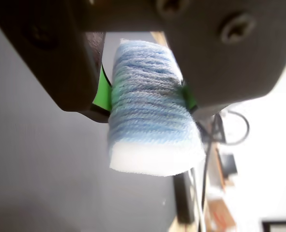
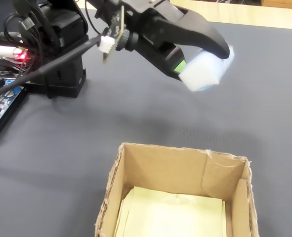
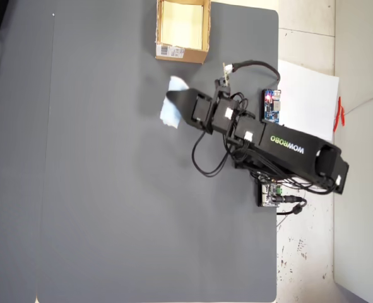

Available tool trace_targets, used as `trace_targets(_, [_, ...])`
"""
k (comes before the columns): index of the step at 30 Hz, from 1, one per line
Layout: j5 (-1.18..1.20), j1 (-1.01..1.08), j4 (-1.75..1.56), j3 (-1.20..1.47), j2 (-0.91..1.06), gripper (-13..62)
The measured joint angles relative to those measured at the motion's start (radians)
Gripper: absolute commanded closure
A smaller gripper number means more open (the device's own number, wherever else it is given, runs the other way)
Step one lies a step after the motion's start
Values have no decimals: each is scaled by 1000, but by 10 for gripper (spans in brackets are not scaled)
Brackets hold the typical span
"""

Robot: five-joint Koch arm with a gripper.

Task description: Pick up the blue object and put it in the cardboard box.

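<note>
The blue object [image 1: 150, 106] is a pale blue fuzzy block with a white foam end. It sits squeezed between the two dark jaws of my gripper [image 1: 147, 99], which is shut on it. In the fixed view the blue object [image 2: 205, 69] hangs in the air above the grey mat, beyond the far rim of the cardboard box [image 2: 160, 170]. The overhead view shows the blue object [image 3: 172, 104] at the arm's tip, a short way below the cardboard box [image 3: 181, 52] with its white barcode label. The box's inside is pale yellow.
A dark grey mat [image 3: 110, 189] covers the table. The arm's base [image 2: 62, 44] stands at the upper left of the fixed view, with cables and a small blue circuit board [image 3: 271, 106] beside it. White paper [image 3: 309, 88] lies off the mat's right edge.
</note>
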Motion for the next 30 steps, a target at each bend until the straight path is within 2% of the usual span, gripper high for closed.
trace_targets(13, [-109, 359, -6, -345, -279, 310])
trace_targets(25, [-133, 509, 112, -462, -422, 299])
trace_targets(28, [-138, 512, 115, -485, -448, 221])
trace_targets(30, [-138, 512, 135, -483, -449, 200])
